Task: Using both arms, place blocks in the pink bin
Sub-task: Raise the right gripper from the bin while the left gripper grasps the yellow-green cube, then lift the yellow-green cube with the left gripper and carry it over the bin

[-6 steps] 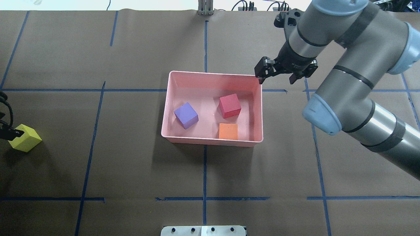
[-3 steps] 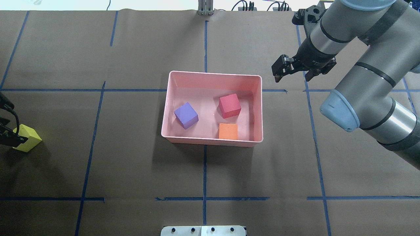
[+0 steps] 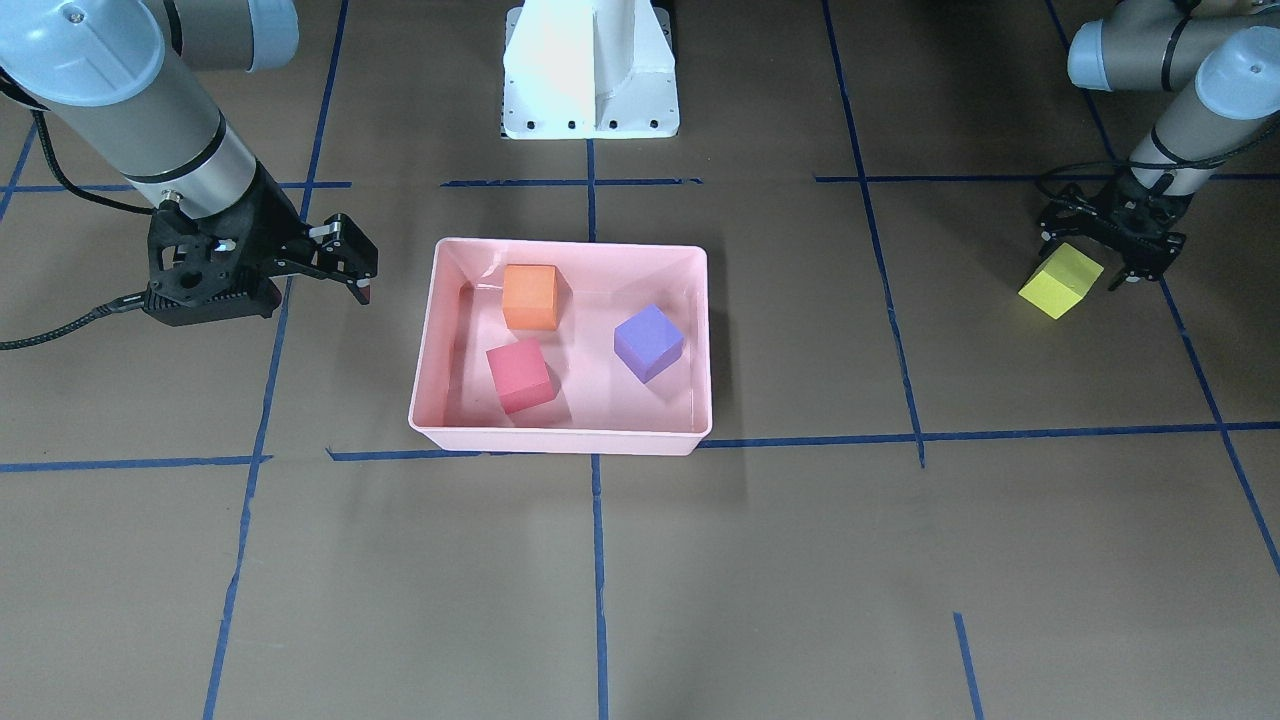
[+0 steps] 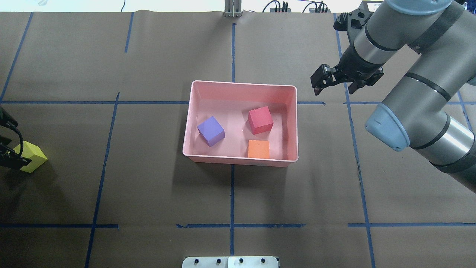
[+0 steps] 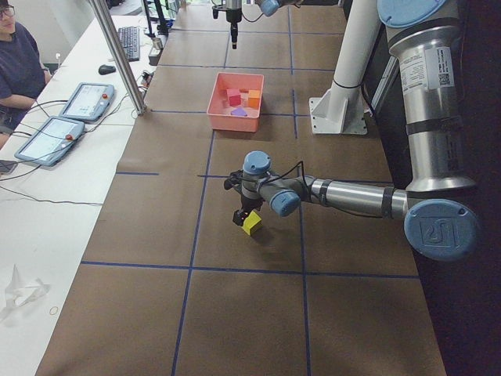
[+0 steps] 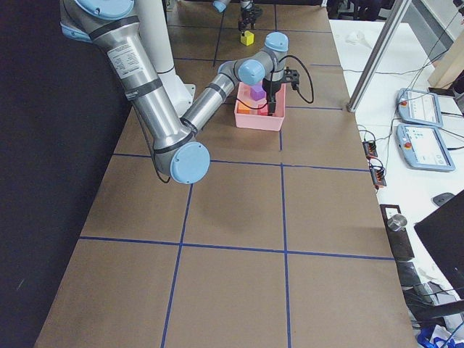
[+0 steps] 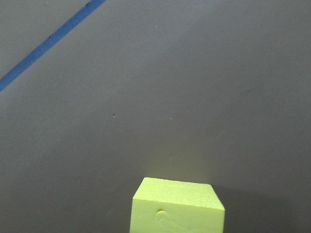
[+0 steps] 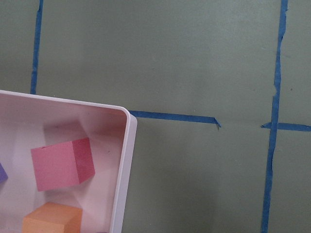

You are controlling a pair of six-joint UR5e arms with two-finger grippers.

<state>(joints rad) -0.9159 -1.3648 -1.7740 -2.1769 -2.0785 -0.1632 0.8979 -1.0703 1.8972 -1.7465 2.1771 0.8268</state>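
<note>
The pink bin (image 4: pixel 241 83) sits mid-table and holds the purple block (image 4: pixel 211 130), the red-pink block (image 4: pixel 260 120) and the orange block (image 4: pixel 258 149). The yellow-green block (image 4: pixel 34 159) lies on the table at the far left edge. My left gripper (image 3: pixel 1095 255) is low over it, jaws open on either side of the block (image 3: pixel 1058 283), which fills the bottom of the left wrist view (image 7: pixel 177 208). My right gripper (image 4: pixel 333 87) is open and empty, hanging just right of the bin's far right corner. Its wrist view shows that bin corner (image 8: pixel 127 160) and the red-pink block (image 8: pixel 62 163).
The white pedestal (image 3: pixel 590 70) stands at the robot's side of the table. Blue tape lines (image 4: pixel 232 197) cross the brown table cover. A black cable (image 3: pixel 60 325) trails from the right wrist. An operator (image 5: pixel 19 63) sits at a side desk with tablets.
My right gripper has moved from over the bin's far right corner to the right, clear of the bin. My left gripper has come down over the yellow-green block.
</note>
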